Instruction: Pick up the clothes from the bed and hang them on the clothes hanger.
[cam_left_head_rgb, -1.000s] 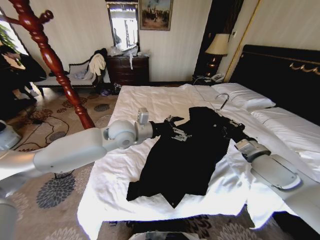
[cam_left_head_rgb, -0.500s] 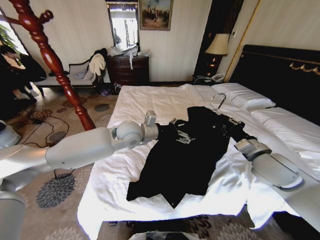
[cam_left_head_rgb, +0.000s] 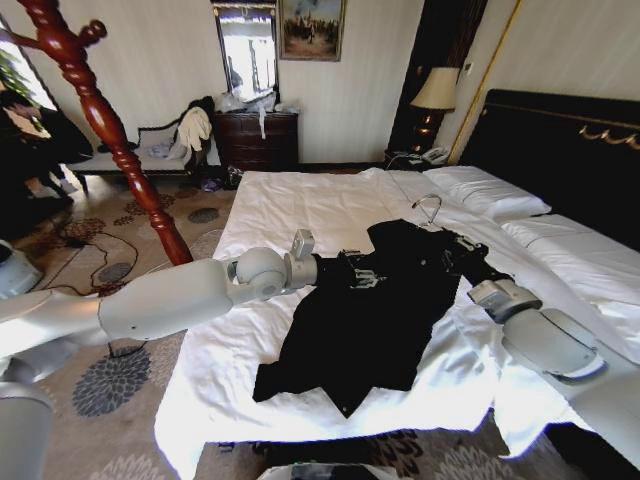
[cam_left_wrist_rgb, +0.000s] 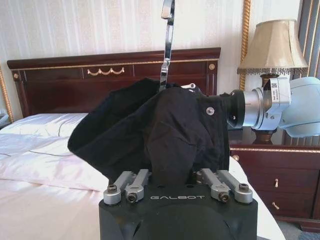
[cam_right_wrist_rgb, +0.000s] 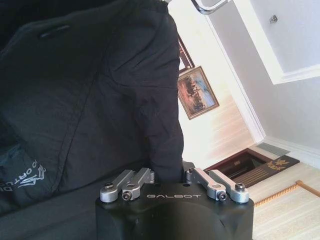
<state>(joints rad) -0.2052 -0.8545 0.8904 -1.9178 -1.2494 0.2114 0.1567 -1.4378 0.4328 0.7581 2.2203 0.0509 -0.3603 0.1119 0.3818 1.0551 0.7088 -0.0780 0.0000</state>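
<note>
On the bed (cam_left_head_rgb: 300, 205) our jacket (cam_left_head_rgb: 370, 310) has bunched at 12 o'clock since 1 s ago, hook (cam_left_head_rgb: 428, 203) up; left gripper (cam_left_head_rgb: 352, 272) & right gripper (cam_left_head_rgb: 462, 252) each clamped on cloth, but we judge the lift's not begun

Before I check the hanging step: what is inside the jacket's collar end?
A silver hook sticks out above the jacket, so the hanger seems to be inside; its black body is covered by fabric. Both tools, left and right, grip the cloth.
</note>
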